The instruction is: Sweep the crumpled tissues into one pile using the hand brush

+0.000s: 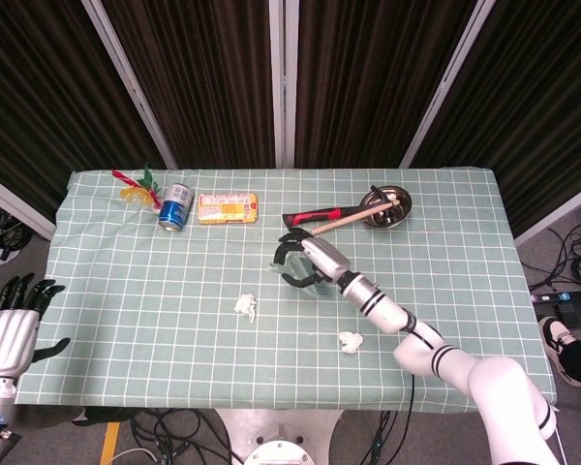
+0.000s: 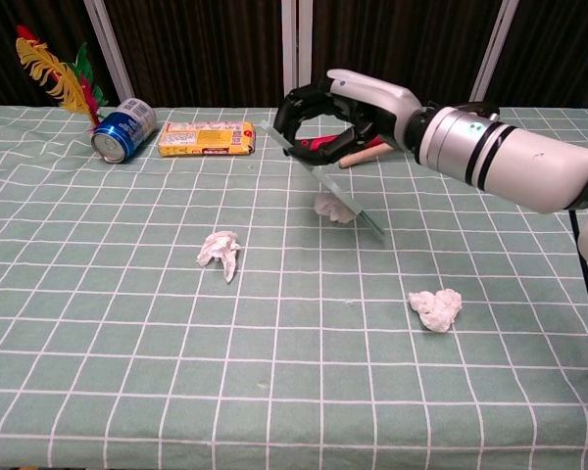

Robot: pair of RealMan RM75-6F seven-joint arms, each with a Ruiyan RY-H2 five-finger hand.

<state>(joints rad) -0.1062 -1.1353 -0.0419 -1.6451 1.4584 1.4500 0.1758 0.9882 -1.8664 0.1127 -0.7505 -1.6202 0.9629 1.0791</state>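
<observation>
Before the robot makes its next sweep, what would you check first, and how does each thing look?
1. Hand brush held by right hand: ok.
2. Brush against the far tissue: ok, the tissue sits just behind its edge.
3. Middle tissue lies ahead with bare cloth between: ok.
4. Near tissue gathered: not ok, it lies apart.
5. Left hand out of the way: ok, beside the table.
6. Bristles touching cloth: cannot tell.
</observation>
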